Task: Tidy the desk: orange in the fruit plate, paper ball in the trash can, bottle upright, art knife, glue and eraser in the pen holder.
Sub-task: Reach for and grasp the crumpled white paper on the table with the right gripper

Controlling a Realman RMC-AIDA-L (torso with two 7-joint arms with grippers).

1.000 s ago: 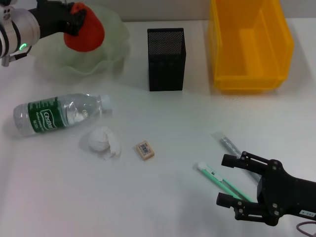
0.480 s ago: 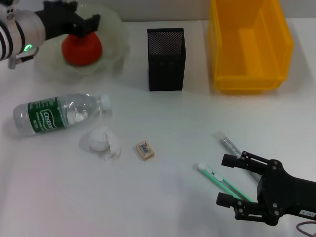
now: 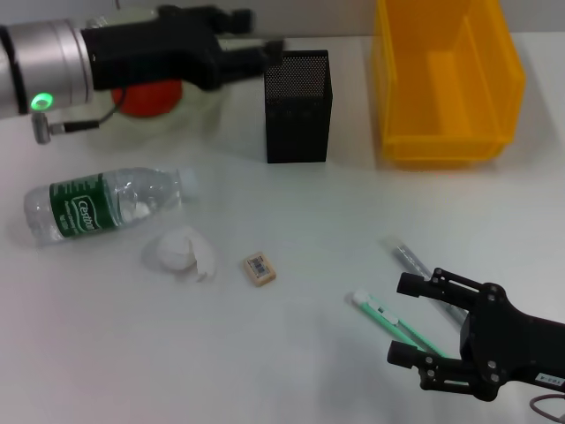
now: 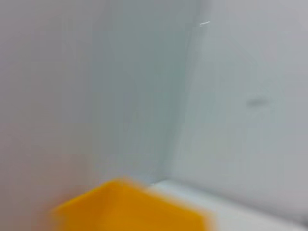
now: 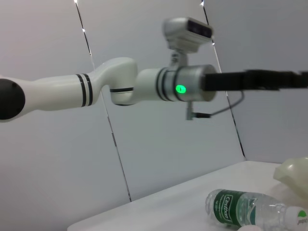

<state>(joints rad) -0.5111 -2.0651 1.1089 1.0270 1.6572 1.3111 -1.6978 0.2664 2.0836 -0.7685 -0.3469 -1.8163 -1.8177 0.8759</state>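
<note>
Black and spread apart, the fingers of the right gripper [image 3: 422,336] sit at the lower right of the head view, holding nothing, just over the mint-green art knife [image 3: 395,328] with the grey glue [image 3: 417,264] stick lying beside it.

Toward the middle of the frame the eraser [image 3: 259,268] lies flat on the white desk [image 3: 291,371], and just left of it the paper ball [image 3: 180,253]. Further up on the left, the bottle [image 3: 99,205] lies on its side.

In the upper centre stands the pen holder [image 3: 297,107], and at the upper right the trash can [image 3: 446,78]; neither shows anything dropped inside, as far as I can see.

At the upper left the orange [image 3: 146,95] rests in the fruit plate [image 3: 208,99], partly hidden by the left gripper [image 3: 261,37], which hangs above the plate's right edge with its fingers parted and empty.

So 1 of 6 items looks done: the orange. By my judgement 5 remain: paper ball, bottle, art knife, glue, eraser.
</note>
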